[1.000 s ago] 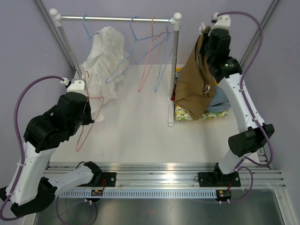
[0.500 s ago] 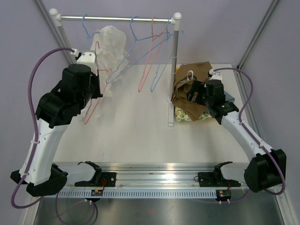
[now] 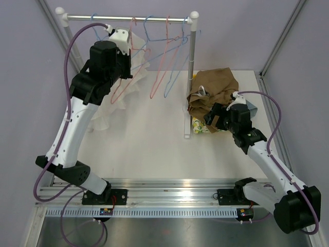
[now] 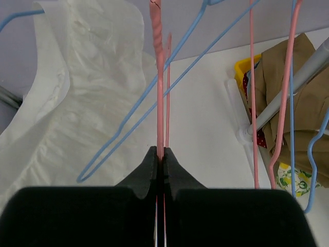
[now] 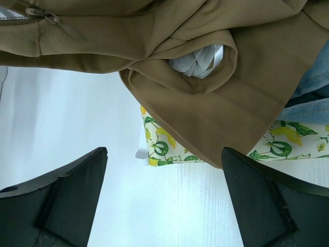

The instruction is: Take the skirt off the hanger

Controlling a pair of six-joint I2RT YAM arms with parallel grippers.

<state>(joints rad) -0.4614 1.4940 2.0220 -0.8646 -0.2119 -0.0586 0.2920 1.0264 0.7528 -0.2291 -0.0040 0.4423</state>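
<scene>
The brown skirt (image 3: pixel 216 85) lies crumpled on a pile of clothes at the right of the table, off any hanger; the right wrist view has it (image 5: pixel 205 98) filling the top. My right gripper (image 3: pixel 209 117) (image 5: pixel 163 150) stands wide open just in front of it, low over the table, holding nothing. My left gripper (image 3: pixel 123 42) (image 4: pixel 160 154) is raised close under the rail and shut on the wire of a bare pink hanger (image 4: pixel 160 77) (image 3: pixel 123 85). The hanger's hook reaches up to the rail.
A clothes rack spans the back: rail (image 3: pixel 128 19), right post (image 3: pixel 191 77). Blue and pink wire hangers (image 3: pixel 169 67) dangle from it. A white garment (image 4: pixel 87 103) hangs at the left behind my arm. Lemon-print cloth (image 5: pixel 169 149) and denim (image 5: pixel 313 87) lie under the skirt.
The right arm came down from high up, laid the skirt on the pile, opened and drew back. The left arm lifted the pink hanger from low at the left up to the rail.
</scene>
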